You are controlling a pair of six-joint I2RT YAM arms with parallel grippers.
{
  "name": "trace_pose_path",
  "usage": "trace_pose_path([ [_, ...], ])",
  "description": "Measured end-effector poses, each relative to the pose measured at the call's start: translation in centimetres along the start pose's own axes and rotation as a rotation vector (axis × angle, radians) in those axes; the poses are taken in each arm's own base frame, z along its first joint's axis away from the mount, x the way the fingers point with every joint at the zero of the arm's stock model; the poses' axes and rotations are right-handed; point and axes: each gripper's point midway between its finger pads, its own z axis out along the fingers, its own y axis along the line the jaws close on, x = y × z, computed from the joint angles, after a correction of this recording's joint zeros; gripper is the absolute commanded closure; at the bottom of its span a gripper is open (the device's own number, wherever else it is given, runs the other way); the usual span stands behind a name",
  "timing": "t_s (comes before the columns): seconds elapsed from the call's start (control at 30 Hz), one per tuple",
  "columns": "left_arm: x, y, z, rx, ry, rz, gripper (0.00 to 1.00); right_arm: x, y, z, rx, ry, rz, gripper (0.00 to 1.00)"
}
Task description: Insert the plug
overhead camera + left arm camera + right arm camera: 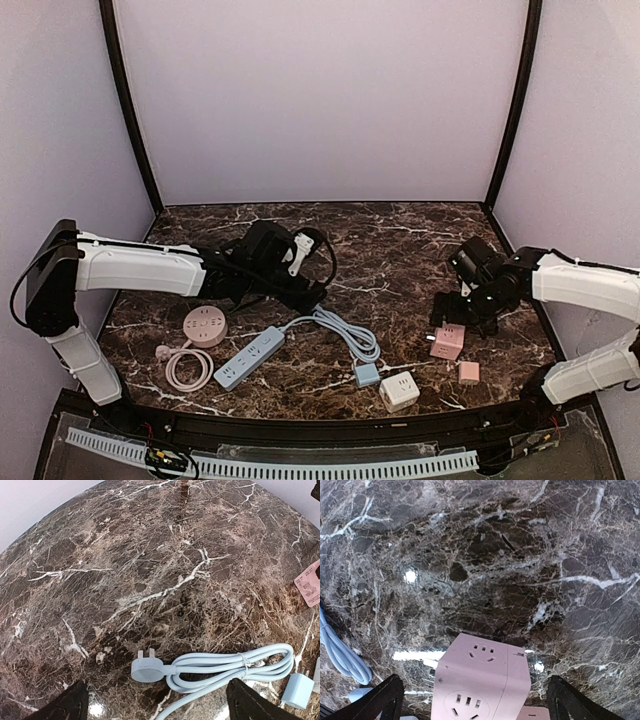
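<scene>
– Fingertips (65, 705) of our left gripper (157, 702) sit in the bottom corners of the left wrist view. They are spread wide, with nothing held between them. Just beyond them the blue plug (147, 670) lies flat on the marble table (150, 555), pins toward the far side. Its cable (235, 662) loops off to the right.

– And our right gripper (475, 700)?

– Wide open too, and empty. It hangs over the pink socket cube (480, 680) on the right side of the table. Plug and cube are well apart.

– So we take it the step is picking up the plug. How do we do it well?

– We come down so the fingers close across the round body, not on the pins or the cable. The pins should end up clear of the grip. Since the plug lies flat, we'd bring the fingertips almost to the marble before closing.

– What could go wrong?

– The cable looks tied in a bundle, so its loop may drag as we lift. We'd raise it slowly. A light cube would probably slide under a push, so our right gripper should steady it.

– Which face takes the plug?

– We cannot tell from here whether the pins fit the cube's holes.
</scene>
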Motion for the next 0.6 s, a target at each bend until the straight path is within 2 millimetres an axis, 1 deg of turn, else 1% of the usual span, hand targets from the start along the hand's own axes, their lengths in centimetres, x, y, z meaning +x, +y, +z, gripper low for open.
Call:
trace_pose_path([
  [0.17, -0.2, 0.0, 0.0, 0.001, -0.010, -0.001, 0.05, 1.3, -0.4, 0.6, 0.031, 0.026, 0.011, 0.02],
  [0.23, -0.3, 0.0, 0.0, 0.001, -0.013, -0.001, 0.05, 1.5, -0.5, 0.8, 0.040, 0.030, 0.014, 0.07],
  [0.3, -0.4, -0.1, 0.0, 0.002, -0.018, -0.002, 0.05, 1.8, -0.6, 1.0, 0.050, 0.036, 0.017, 0.16],
  [0.37, -0.5, -0.1, 0.0, 0.002, -0.021, -0.002, 0.06, 1.8, -0.6, 1.3, 0.052, 0.035, 0.022, 0.23],
  [0.43, -0.6, -0.1, 0.0, 0.003, -0.023, -0.002, 0.06, 1.8, -0.4, 1.4, 0.046, 0.033, 0.013, 0.28],
  [0.6, -0.4, -0.1, 0.2, 0.003, -0.019, -0.001, 0.06, 1.7, -0.2, 2.2, 0.061, 0.041, 0.000, 0.34],
])
